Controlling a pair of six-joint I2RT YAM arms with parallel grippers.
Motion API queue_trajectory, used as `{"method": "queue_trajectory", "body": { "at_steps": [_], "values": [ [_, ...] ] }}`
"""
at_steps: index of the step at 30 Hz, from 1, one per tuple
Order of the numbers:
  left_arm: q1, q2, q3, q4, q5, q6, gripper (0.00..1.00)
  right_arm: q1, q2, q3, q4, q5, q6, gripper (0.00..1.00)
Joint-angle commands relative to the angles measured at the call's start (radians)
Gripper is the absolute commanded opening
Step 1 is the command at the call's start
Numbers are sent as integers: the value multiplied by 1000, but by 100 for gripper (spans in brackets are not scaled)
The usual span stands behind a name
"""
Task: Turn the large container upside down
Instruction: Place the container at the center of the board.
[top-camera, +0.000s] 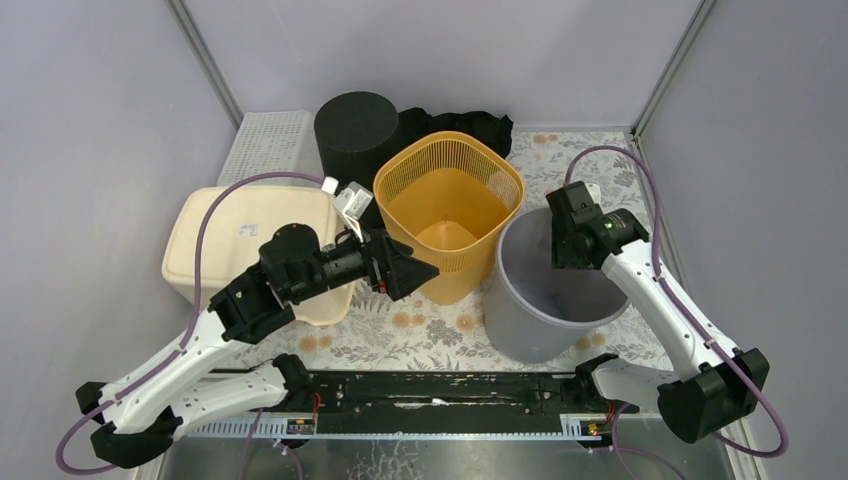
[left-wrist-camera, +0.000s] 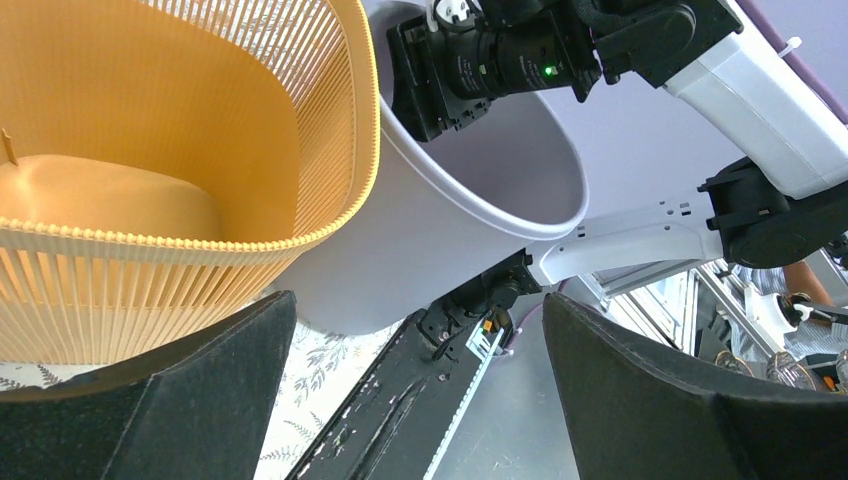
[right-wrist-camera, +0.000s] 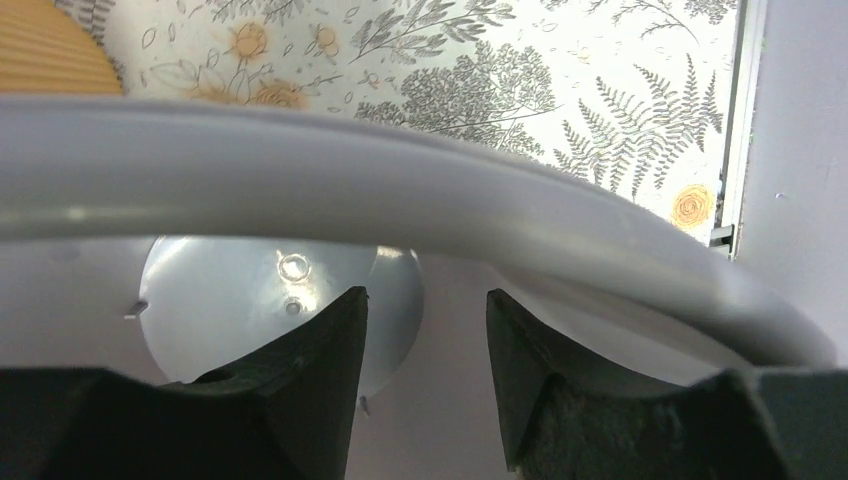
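Top external view: large grey bin upright on the patterned desk, mouth up, not yet tipped. Likely danger: shoving or toppling the orange basket, which is close against the bin's left side (contact unclear), if tipped that way. Also a chance of rolling away once on its side. Above the bin's far rim, the right gripper, dipped into the mouth, forearm climbing from the bin's right side with elbow bent. Just left of the bin, the left gripper, held high and pointing at the bin's wall.

Left wrist view: smooth, curved wall of the bin, likely to slip from a one-sided pinch. Left jaws spread wide, holding nothing, aimed roughly level at the bin's outer wall, short of touching. Right arm's wrist above the bin's rim.

Right wrist view: weak purchase probable, with no wall seen between the fingers. Right jaws partly parted, gripping nothing visible, seemingly both inside the bin, below its rim. Bin floor showing through the gap.
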Motion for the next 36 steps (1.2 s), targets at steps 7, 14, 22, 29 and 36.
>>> {"method": "queue_trajectory", "body": {
  "at_steps": [7,14,22,29,36],
  "values": [
    [4,14,19,92,39,6,100,-96,22,31,77,106,-12,57],
    [4,22,19,97,52,13,100,-136,51,53,54,219,20,68],
    [4,58,46,98,87,24,100,-239,121,82,43,215,69,85],
    [5,54,36,107,98,37,100,-371,87,49,80,155,60,83],
    [4,70,60,95,112,60,100,-450,33,80,61,234,83,81]
  ]
}}
